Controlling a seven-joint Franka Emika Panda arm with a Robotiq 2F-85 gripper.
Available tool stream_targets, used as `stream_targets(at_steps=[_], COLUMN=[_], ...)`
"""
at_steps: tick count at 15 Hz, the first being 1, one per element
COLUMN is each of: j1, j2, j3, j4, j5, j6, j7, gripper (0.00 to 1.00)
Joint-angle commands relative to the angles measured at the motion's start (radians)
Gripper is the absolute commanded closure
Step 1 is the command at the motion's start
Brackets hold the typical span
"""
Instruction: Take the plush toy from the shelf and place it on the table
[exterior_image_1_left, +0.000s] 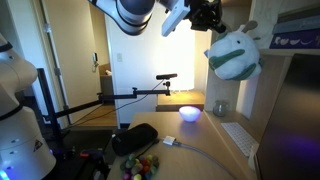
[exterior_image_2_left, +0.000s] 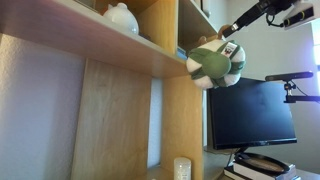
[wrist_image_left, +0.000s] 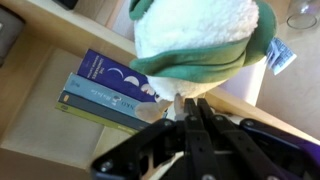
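No brand or wording could be read anywhere. In the wrist view a blue tag (wrist_image_left: 282, 55) was seen at three o'clock from the plush toy (wrist_image_left: 195, 40), its print too blurred to make out. At eight o'clock from the toy a stack of books (wrist_image_left: 108, 90) was seen lying flat. The top blue cover was marked with pale moon-phase shapes and a line of text that could not be deciphered. In an exterior view, purple-fronted books (exterior_image_1_left: 300, 40) bearing white lettering were seen at two o'clock from the toy (exterior_image_1_left: 233, 55), and these too were illegible.

The gripper (wrist_image_left: 190, 108) was seen pinched tight on the toy's small tan piece. The exact spot gripped was hidden by the dark fingers (wrist_image_left: 205, 125). The toy was held in the air, clear of the compartments. In an exterior view it (exterior_image_2_left: 215, 62) was seen just beside the front upright of the shelf (exterior_image_2_left: 185, 110), at eleven o'clock from the monitor (exterior_image_2_left: 250, 110); whether toy and wood touched could not be told. The table (exterior_image_1_left: 172, 99) was seen well below, at seven o'clock from the toy. The arm was cut off by the top edge in both exterior views.
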Motion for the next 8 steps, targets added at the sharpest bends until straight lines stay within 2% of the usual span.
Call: stream_targets(at_steps=[1,5,7,8], j1=[0.113,0.227,0.259,0.263], j2=[-0.060,-0.068,-0.071,-0.066], j3=[-0.097,-0.196,-0.230,-0.238], j4=[-0.046,-0.033,-0.016,-0.002], j5=[0.057,0.161,0.205,0.219], j6=[-0.080,-0.190,-0.246,-0.274], j7=[-0.086,-0.198,-0.249,-0.259], gripper=[0.99,0.99,0.98,0.81])
